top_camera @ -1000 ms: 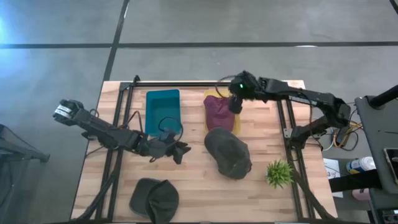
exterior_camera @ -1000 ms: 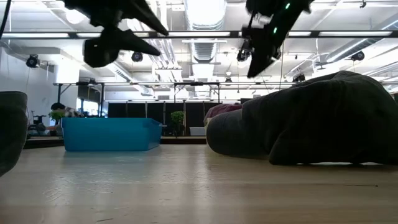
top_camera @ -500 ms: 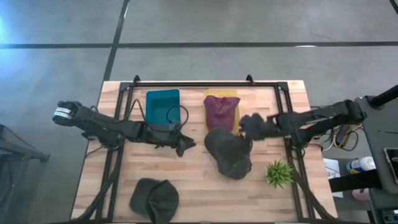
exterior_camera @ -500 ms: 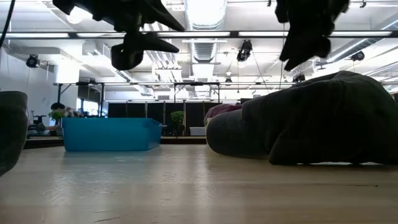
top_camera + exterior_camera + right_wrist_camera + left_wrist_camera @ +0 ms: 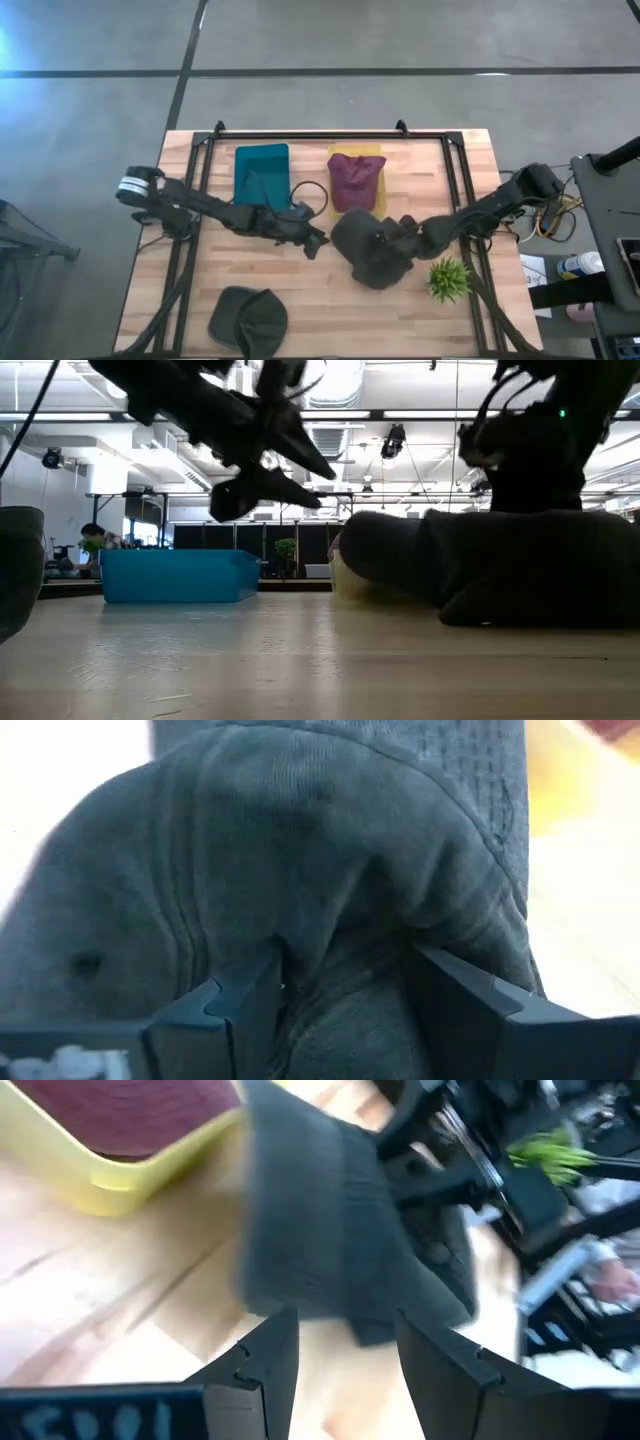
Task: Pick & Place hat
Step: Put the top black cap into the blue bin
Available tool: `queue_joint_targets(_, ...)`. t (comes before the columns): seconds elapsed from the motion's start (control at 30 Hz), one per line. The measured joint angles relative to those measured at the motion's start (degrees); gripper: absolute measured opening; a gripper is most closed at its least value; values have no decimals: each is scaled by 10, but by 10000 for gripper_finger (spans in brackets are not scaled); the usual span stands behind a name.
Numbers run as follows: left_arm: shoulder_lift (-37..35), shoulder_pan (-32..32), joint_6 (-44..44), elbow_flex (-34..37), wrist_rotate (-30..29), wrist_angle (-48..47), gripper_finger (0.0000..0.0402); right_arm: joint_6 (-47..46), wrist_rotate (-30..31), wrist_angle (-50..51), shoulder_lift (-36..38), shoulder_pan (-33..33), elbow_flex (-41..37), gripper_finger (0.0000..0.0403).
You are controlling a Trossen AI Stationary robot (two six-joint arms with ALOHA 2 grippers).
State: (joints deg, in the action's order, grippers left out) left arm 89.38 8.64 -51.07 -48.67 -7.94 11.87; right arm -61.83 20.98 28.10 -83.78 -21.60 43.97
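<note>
Wooden bench point(image 5: 300, 300) carries everything here. Near its front edge, left of centre, lies a dark cap point(image 5: 247, 320) on its own. Toward the back edge sits a teal bin point(image 5: 262, 170), and just right of it a yellow bin point(image 5: 372, 165) holding a maroon hat point(image 5: 355, 180). The left claw point(image 5: 314, 242) hangs above the bench's middle, in front of the teal bin, its two fingers point(image 5: 262, 1363) spread apart with nothing between them — pointed at the near edge of the grey hat point(image 5: 368, 248). That grey hat rests on the bench just in front of the yellow bin, close to the bench's centre. The right claw point(image 5: 405, 233) is down on the hat's right side; in the right wrist view its fingers point(image 5: 240, 1005) stand part-open and press into the grey cloth, a fold of it bunched between them. A small green plant point(image 5: 449, 278) stands near the front right corner, just beside the hat.
</note>
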Motion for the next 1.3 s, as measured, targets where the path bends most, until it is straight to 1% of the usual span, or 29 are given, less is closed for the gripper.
queue_joint_targets(0.1,21,-6,3,-14,0,-1,160,1,-15,0,-30,-9,0,203)
queue_joint_targets(0.17,24,-7,21,-21,2,3,160,6,-28,0,-45,-15,1,203)
queue_joint_targets(0.3,26,-14,66,-31,5,2,160,5,-30,0,-67,-25,1,203)
queue_joint_targets(0.4,29,-25,74,-35,45,3,160,4,-30,-2,-71,-25,3,203)
queue_joint_targets(0.5,43,-35,63,-35,87,4,160,12,-30,-4,-71,-25,3,203)
queue_joint_targets(0.6,73,-38,37,-35,106,5,160,37,-32,-8,-69,-25,3,203)
queue_joint_targets(0.7,107,-38,10,-36,120,27,160,64,-38,-13,-71,-25,3,203)
queue_joint_targets(0.83,145,-38,-16,-37,121,81,160,111,-50,-25,-72,-28,3,203)
queue_joint_targets(0.93,163,-38,-17,-39,121,115,160,136,-55,-28,-72,-28,3,203)
queue_joint_targets(1.03,172,-40,-17,-39,122,115,160,154,-69,-32,-72,-28,3,203)
queue_joint_targets(1.17,178,-40,-9,-41,121,112,160,156,-79,-32,-72,-28,3,203)
queue_joint_targets(1.3,171,-43,3,-41,119,71,160,156,-86,-28,-72,-28,3,203)
